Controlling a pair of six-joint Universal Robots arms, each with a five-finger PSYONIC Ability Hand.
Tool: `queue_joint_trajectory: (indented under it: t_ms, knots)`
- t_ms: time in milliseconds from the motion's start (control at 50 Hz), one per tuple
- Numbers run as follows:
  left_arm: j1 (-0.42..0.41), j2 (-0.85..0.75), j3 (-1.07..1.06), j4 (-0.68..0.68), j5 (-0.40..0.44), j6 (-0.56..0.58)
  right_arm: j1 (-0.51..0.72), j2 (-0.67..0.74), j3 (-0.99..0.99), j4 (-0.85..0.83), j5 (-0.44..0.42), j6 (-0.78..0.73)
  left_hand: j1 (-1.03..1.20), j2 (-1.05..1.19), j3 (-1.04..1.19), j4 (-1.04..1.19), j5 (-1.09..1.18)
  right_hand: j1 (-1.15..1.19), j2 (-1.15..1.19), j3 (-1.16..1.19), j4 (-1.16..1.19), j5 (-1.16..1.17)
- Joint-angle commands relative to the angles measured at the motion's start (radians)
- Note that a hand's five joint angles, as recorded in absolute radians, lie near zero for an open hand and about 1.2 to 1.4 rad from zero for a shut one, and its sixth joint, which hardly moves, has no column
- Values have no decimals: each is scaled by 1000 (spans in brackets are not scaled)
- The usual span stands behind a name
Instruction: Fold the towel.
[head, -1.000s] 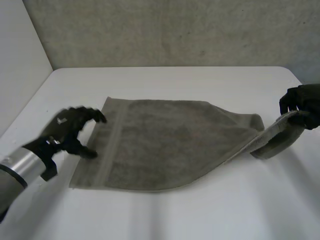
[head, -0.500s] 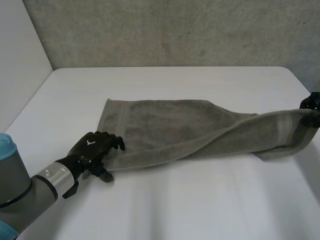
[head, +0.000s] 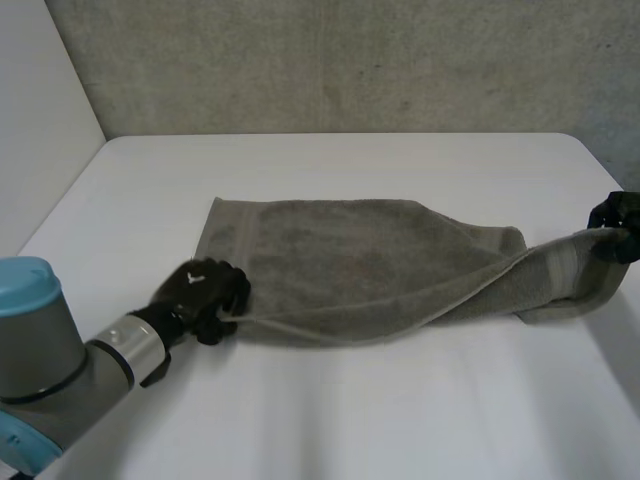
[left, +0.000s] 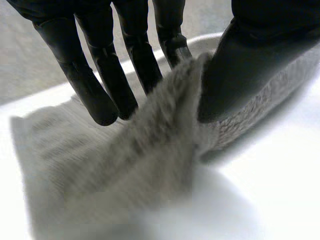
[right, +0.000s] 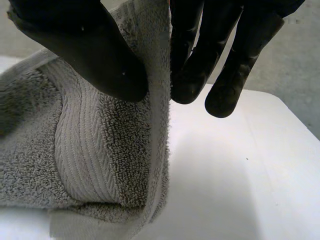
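**My left hand (head: 205, 290) and right hand (head: 615, 213) both grip the towel (head: 350, 255); no fold is laid yet**

By my reading, the task is at its start. The towel lies lengthwise across the middle of the white table (head: 330, 420), running from about 9 o'clock to 3 o'clock. Its far part is spread flat in a single layer. The near long edge is raised off the table and strung between my two hands, sagging a little in the middle. No half lies on another half yet. I judge that the near edge has yet to be carried toward 12 o'clock and set down along the far edge, and any further fold comes after that.

At about 8 o'clock on the table, my left hand is closed on the towel's near-left corner. In the left wrist view, the thumb (left: 250, 65) presses the cloth (left: 150, 165) from one side. The fingers (left: 100, 80) stand behind the raised edge on the other side, so this is a pinch and not a full fist.

At 3 o'clock, at the table's edge, my right hand holds the towel's right end clear of the surface. In the right wrist view, the hem (right: 90, 160) is pinched between the thumb (right: 85, 55) and the nearest of the fingers (right: 192, 60), and the woven band hangs below my palm. The remaining fingers stay straight and touch nothing.
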Motion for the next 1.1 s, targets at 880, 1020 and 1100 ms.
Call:
queue_joint_trajectory:
  t_ms: [880, 1020, 1100]
  knots:
    - [-5, 57, 0, -148, 83, -46, 146, -11, -274, 338, -36, -308, -990, -989, -1008, -990, -998, 67, 65, 50, 53, 60]
    - [-38, 53, -9, -126, 70, -46, 119, 29, -269, 176, 16, -66, -969, -969, -987, -969, -978, 67, 65, 50, 53, 60]
    - [-59, 44, -9, -100, 66, -45, 94, 74, -259, 99, 93, 40, -949, -948, -967, -949, -957, 67, 65, 50, 53, 60]
